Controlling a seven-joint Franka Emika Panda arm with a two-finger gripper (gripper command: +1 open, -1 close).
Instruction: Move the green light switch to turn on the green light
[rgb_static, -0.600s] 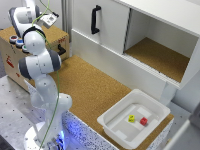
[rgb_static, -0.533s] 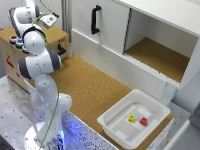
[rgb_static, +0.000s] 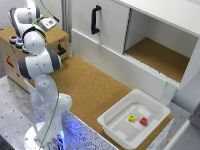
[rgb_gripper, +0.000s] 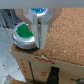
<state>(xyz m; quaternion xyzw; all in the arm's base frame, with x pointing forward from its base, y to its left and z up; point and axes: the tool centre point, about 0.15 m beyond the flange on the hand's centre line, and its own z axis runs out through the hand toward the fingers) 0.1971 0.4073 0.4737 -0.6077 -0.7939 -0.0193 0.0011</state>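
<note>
In the wrist view a round green switch cap (rgb_gripper: 24, 34) sits on top of the wooden box (rgb_gripper: 60, 35), near its front edge. A blue round cap (rgb_gripper: 36, 10) lies beyond it. My gripper (rgb_gripper: 40, 46) hangs over the box top right beside the green cap, the fingers still above it and not touching it. The fingers are close together with nothing between them. In the exterior view the gripper (rgb_static: 49, 27) is over the wooden box (rgb_static: 12, 62) at the exterior view's left. The arm hides the green cap there.
A black handle (rgb_static: 61, 49) is on the box front. A white cabinet with a black handle (rgb_static: 95, 20) and an open compartment (rgb_static: 155, 55) stands at the back. A white tray (rgb_static: 117, 122) holds a yellow block (rgb_static: 131, 118) and a red block (rgb_static: 143, 120).
</note>
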